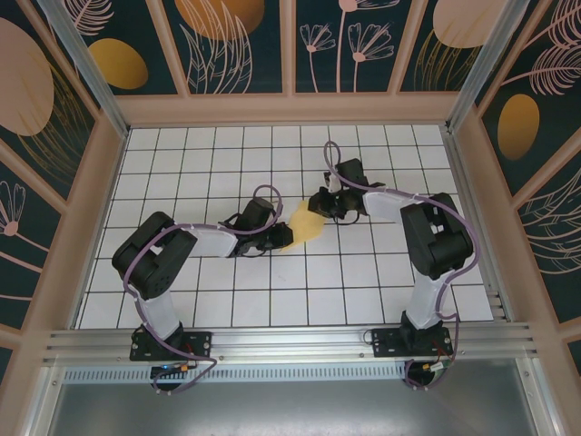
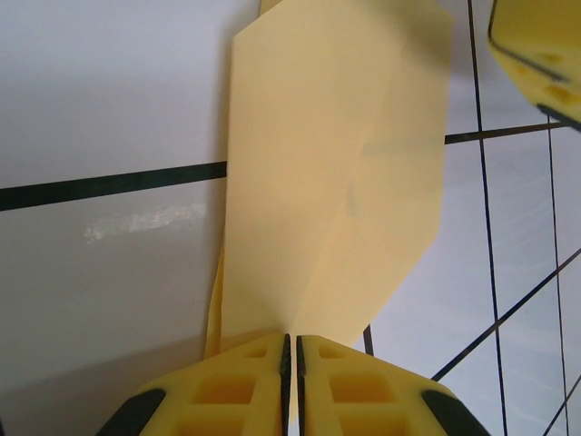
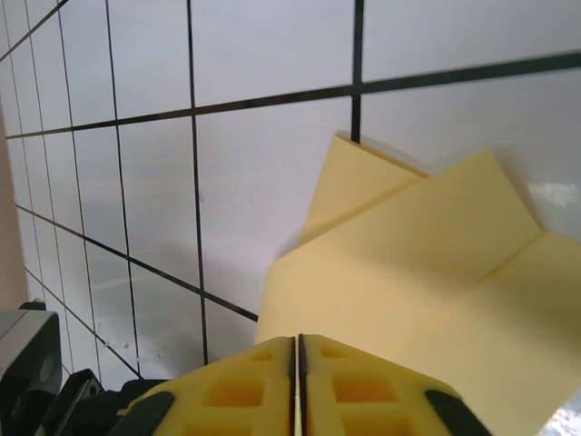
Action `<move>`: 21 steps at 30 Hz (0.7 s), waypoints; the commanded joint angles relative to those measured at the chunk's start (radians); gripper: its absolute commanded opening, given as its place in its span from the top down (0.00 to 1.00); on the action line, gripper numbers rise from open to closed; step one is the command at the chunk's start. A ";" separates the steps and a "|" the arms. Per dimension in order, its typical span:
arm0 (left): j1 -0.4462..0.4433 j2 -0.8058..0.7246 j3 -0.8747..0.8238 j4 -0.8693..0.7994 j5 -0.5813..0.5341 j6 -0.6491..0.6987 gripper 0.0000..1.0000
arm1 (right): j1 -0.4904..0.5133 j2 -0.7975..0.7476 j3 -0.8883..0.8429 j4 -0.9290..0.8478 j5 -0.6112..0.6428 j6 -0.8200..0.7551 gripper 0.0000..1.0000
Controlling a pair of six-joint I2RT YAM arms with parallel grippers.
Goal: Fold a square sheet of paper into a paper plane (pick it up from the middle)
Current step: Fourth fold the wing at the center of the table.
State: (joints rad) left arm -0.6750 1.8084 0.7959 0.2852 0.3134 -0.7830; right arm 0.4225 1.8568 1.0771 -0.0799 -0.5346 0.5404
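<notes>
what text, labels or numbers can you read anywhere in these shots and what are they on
No readable text in these pictures.
folded yellow paper: blank, creases only
wall panels: plant and oval drawings, no letters
tiled table: plain dark grid lines
left gripper and right gripper: plain yellow fingers, no marking
small board by the left arm's base: too small to read

This place looks like a robotics lab test cell. The left arm (image 1: 156, 263) and the right arm (image 1: 438, 243) are bolted to an aluminium rail (image 1: 290, 339) at the edge of a white gridded table (image 1: 227, 292). Framed wall panels (image 1: 243, 64) printed with plants enclose it.
</notes>
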 commanded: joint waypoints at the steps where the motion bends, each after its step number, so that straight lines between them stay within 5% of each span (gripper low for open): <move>1: 0.002 -0.018 -0.021 0.007 0.006 0.018 0.85 | 0.006 -0.005 -0.037 -0.036 0.023 0.043 0.83; 21: 0.048 -0.166 -0.119 0.268 0.004 0.025 0.69 | -0.023 0.112 0.067 -0.085 0.002 -0.089 0.75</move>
State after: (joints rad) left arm -0.6353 1.6718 0.6991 0.4637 0.3153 -0.7609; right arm 0.4160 1.9408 1.1061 -0.1360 -0.5312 0.5076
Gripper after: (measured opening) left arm 0.307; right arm 0.251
